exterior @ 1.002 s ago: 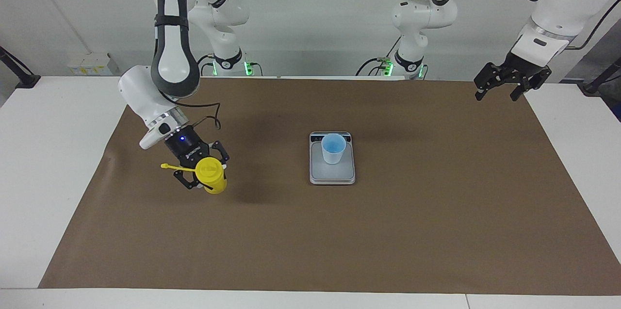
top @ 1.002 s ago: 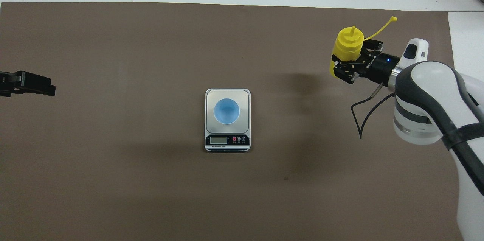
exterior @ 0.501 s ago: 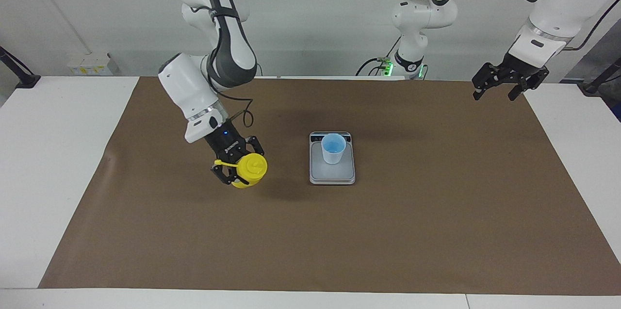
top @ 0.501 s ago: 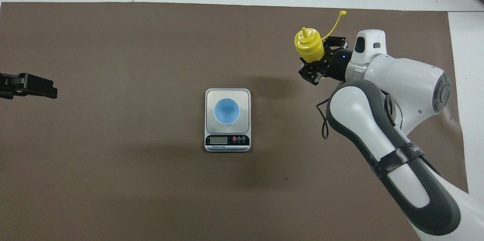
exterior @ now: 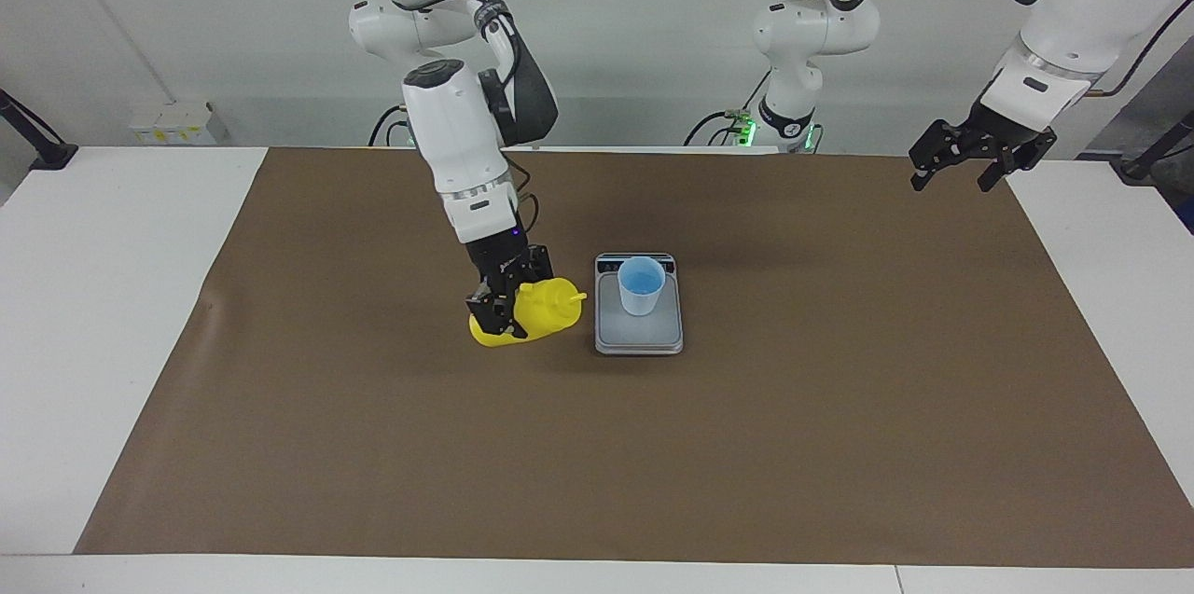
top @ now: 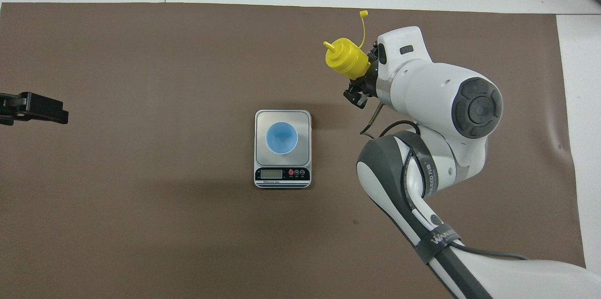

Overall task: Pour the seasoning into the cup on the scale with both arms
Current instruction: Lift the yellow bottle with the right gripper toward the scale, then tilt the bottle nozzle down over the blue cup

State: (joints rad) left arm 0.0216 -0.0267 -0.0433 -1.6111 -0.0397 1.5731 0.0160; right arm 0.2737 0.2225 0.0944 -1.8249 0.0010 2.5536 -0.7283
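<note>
The right gripper [exterior: 505, 307], clamped on the tilted yellow squeeze bottle [exterior: 534, 314], aims its nozzle at the blue cup [exterior: 641, 285] on the scale [exterior: 639, 333] just beside, while the open left gripper [exterior: 981, 156] waits well apart.

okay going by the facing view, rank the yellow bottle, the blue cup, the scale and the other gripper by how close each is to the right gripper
1. Yellow bottle: clamped in the right gripper.
2. Scale: beside the bottle, mid-table.
3. Blue cup: on the scale, nearly tied with it.
4. Left gripper: waiting open over the left arm's end.
</note>
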